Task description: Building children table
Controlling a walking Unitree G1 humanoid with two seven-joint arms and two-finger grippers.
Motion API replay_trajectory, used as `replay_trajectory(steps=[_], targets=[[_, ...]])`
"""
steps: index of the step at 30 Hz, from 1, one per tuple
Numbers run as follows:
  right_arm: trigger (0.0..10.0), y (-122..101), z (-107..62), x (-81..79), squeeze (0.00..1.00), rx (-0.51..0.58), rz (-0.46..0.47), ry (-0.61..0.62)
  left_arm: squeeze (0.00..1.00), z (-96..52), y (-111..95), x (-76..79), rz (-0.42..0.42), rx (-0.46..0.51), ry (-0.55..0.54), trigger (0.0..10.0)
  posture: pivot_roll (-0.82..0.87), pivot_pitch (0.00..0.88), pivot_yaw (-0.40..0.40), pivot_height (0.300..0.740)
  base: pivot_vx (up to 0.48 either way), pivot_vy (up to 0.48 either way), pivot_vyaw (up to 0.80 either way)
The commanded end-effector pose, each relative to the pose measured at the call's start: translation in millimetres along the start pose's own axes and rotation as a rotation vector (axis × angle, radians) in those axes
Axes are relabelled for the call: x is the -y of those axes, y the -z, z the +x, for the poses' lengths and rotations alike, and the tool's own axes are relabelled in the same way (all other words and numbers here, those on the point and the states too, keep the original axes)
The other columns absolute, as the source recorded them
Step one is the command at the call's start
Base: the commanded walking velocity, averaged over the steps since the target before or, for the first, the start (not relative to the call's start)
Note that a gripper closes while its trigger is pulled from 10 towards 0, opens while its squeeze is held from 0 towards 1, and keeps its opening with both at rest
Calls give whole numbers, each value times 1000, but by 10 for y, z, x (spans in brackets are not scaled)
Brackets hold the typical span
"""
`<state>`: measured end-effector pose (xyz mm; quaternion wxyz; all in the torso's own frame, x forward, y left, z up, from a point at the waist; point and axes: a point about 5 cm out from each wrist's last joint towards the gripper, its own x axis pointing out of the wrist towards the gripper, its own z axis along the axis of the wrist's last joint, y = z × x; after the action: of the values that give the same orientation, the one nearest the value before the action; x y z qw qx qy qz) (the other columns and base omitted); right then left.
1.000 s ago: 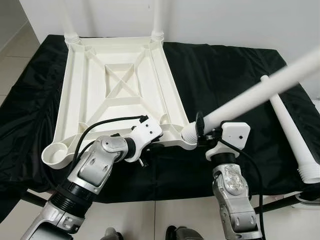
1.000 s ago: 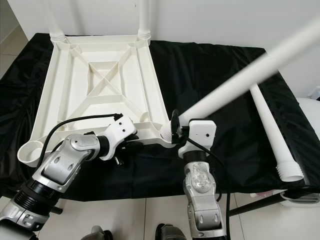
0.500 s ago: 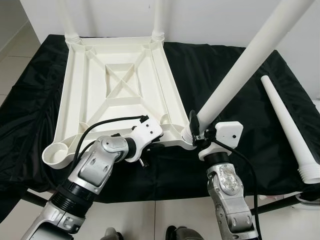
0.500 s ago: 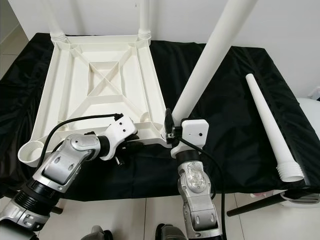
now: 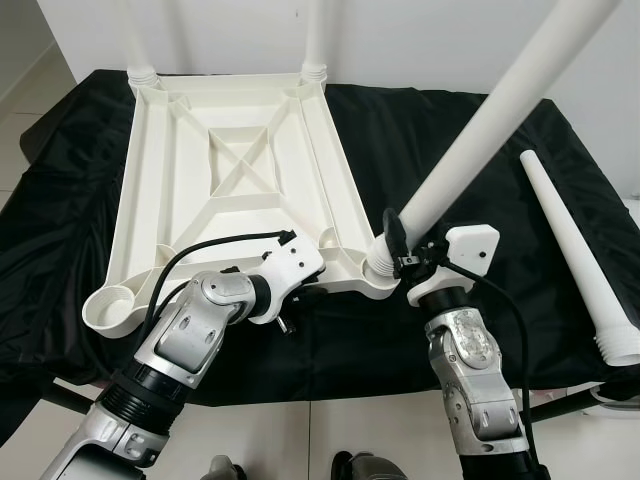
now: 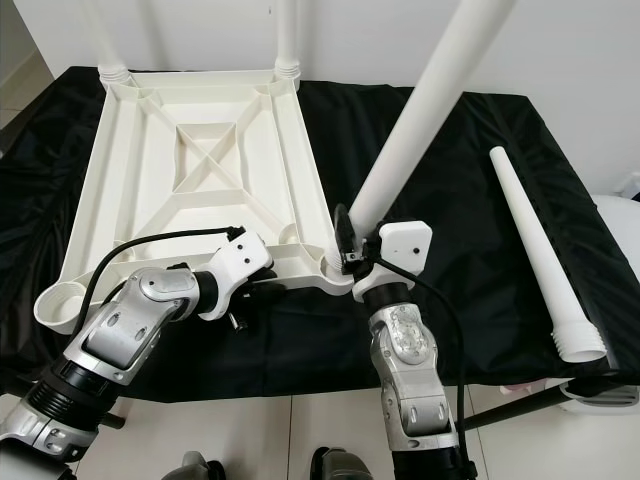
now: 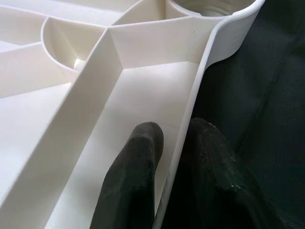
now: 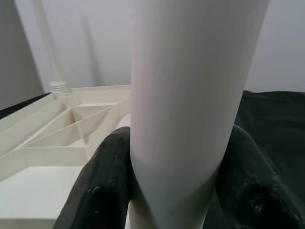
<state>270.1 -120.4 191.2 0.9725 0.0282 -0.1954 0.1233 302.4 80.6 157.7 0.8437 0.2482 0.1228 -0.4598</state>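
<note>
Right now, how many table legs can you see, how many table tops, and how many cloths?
Table legs: 4. Two stand in the far corners, one is held by the right gripper at the near corner, one lies on the cloth.
Table top: 1, upside down, its near edge pinched by the left gripper.
Black cloth: 1.
Total: 6.

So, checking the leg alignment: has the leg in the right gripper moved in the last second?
Yes. The table leg swung up from a low slant to much steeper over the tabletop corner.
</note>
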Motion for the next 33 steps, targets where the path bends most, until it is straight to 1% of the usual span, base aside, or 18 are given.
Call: replay_trajectory(steps=[1,3,4,10,11,12,17,19,20,21,22,24,25,26,27,30,31,33], targets=[[10000,3,28,59,0,-10,50,-44,0,-67,-87,-98,34,33,-80,10000,-37,121,-28,740,0,0,0],[10000,3,28,59,0,-10,50,-44,0,-67,-87,-98,34,33,-80,10000,-37,121,-28,740,0,0,0],[10000,-4,56,105,0,-13,69,-84,0,-74,-90,-87,37,37,-75,10000,-35,119,-30,740,0,0,0],[10000,-4,56,105,0,-13,69,-84,0,-74,-90,-87,37,37,-75,10000,-35,119,-30,740,0,0,0],[10000,-11,84,157,0,-26,94,-148,0,-87,-86,-66,43,39,-61,10000,-32,116,-33,740,0,0,0],[10000,-24,99,265,0,-50,102,-245,0,-132,-46,-27,59,33,-30,10000,-33,113,-33,740,0,0,0],[10000,-24,99,265,0,-50,102,-245,0,-132,-46,-27,59,33,-30,10000,-33,113,-33,740,0,0,0],[10000,-53,88,443,0,-111,97,-432,0,-234,63,0,84,5,8,10000,-32,109,-35,740,0,0,0],[10000,-53,88,443,0,-111,97,-432,0,-234,63,0,84,5,8,10000,-32,109,-35,740,0,0,0],[10000,-56,74,507,0,-139,93,-495,0,-281,114,-9,90,-12,12,10000,-30,108,-37,740,0,0,0],[10000,-56,74,507,0,-139,93,-495,0,-281,114,-9,90,-12,12,10000,-30,108,-37,740,0,0,0],[10000,-67,66,559,0,-159,110,-565,0,-332,176,-35,92,-34,5,10000,-28,105,-40,740,0,0,0],[10000,-67,66,559,0,-159,110,-565,0,-332,176,-35,92,-34,5,10000,-28,105,-40,740,0,0,0],[10000,-66,58,556,0,-163,119,-607,0,-339,195,-43,91,-40,1,10000,-28,104,-41,740,0,0,0],[10000,-59,49,552,0,-169,115,-624,0,-338,197,-43,92,-41,0,10000,-28,104,-41,740,0,0,0],[10000,-47,39,551,0,-174,105,-636,0,-337,198,-44,93,-41,0,10000,-29,104,-42,740,0,0,0],[10000,-41,35,558,0,-180,101,-659,0,-338,192,-37,95,-38,2,10000,-29,104,-42,740,0,0,0],[10000,-56,47,551,0,-170,110,-674,0,-327,177,-25,98,-32,3,10000,-30,105,-43,740,0,0,0]])
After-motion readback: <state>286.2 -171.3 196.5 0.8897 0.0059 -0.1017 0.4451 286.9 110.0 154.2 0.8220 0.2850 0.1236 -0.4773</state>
